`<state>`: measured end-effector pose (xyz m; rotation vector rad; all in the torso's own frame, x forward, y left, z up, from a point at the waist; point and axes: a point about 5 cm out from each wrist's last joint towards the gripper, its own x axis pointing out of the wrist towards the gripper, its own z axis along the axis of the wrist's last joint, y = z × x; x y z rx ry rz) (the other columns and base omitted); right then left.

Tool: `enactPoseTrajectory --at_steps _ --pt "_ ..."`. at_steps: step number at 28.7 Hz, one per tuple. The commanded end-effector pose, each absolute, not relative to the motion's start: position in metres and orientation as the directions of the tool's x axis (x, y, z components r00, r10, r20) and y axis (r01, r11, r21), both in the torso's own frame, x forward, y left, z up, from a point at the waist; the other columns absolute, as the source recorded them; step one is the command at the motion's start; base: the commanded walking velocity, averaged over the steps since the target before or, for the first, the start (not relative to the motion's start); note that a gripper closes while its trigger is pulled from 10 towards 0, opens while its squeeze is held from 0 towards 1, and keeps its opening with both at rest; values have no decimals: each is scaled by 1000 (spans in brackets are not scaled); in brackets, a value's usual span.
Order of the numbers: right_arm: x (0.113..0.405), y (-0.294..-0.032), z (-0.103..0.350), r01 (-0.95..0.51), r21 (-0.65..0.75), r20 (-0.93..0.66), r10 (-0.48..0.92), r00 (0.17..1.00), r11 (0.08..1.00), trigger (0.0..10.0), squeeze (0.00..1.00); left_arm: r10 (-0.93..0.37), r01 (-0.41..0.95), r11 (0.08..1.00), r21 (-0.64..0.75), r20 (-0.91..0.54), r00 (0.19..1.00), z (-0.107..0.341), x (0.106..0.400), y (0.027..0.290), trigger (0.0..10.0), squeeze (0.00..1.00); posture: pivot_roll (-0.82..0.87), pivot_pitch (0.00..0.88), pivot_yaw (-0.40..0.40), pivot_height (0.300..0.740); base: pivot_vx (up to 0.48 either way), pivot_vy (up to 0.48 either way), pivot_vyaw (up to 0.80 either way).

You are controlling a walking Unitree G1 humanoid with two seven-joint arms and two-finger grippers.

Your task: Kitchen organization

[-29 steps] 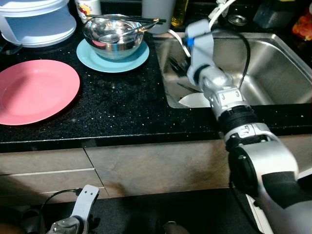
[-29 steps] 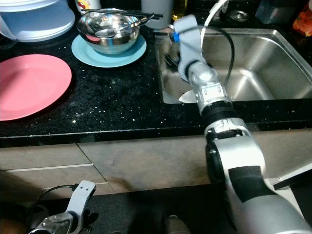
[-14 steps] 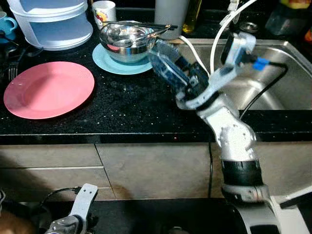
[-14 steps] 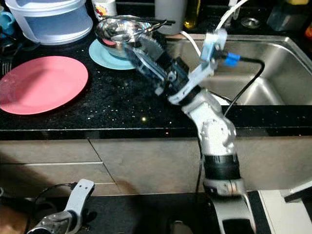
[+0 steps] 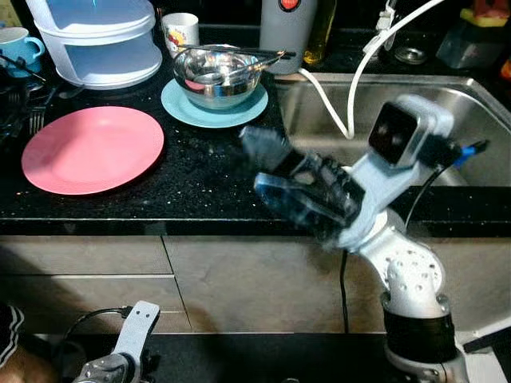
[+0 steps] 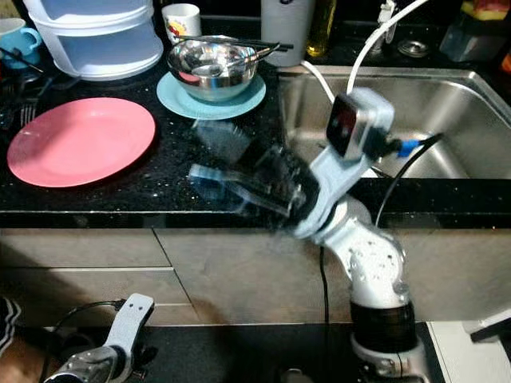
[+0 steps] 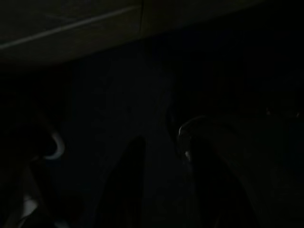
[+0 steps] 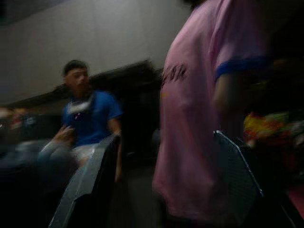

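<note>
My right gripper (image 5: 270, 172) hangs blurred over the black counter's front edge, left of the steel sink (image 5: 363, 112). Its fingers stand apart and hold nothing. In the right wrist view the same gripper (image 8: 161, 183) shows two separated fingers (image 8: 85, 185) with people behind them. A pink plate (image 5: 92, 149) lies on the counter's left side. Behind it a steel bowl (image 5: 217, 73) with a spoon inside and chopsticks across its rim sits on a teal plate (image 5: 214, 104). My left gripper (image 5: 132, 351) hangs idle low by the cabinet, and its wrist view is very dark.
White stacked containers (image 5: 100, 40), a printed mug (image 5: 180, 30), a blue mug (image 5: 20, 48) and a fork (image 5: 36, 120) crowd the counter's back left. A white hose (image 5: 359, 64) arcs into the sink. One person in a pink shirt (image 8: 204, 118) stands near, another in blue (image 8: 88, 114) sits beyond.
My right arm has come up out of the sink and swung left and back to the counter's front edge. The camera has also shifted, showing more of the counter's left side.
</note>
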<state>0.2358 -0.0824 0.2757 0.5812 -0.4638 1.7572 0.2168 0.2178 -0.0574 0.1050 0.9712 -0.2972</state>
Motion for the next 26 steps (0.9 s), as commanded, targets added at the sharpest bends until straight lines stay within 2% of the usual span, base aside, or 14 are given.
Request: enactPoseTrajectory --at_steps 1,12,14,26 --pt "226 -80 274 -951 -22 578 772 -264 -309 10000 0 -196 290 956 -48 -840 507 -61 211 219 10000 0 67 102 5 740 0 0 0" --pt "219 -76 236 -943 107 424 872 -245 -316 10000 0 -197 291 955 -49 -839 507 -61 211 219 10000 0 63 104 3 740 0 0 0" --pt "218 -71 207 -937 196 312 925 -220 -289 10000 0 -198 292 955 -49 -839 507 -61 211 219 10000 0 63 104 3 740 0 0 0" --pt "211 -71 177 -927 273 128 965 -231 -258 10000 0 -199 292 955 -50 -840 505 -61 211 219 10000 0 55 121 3 740 0 0 0"
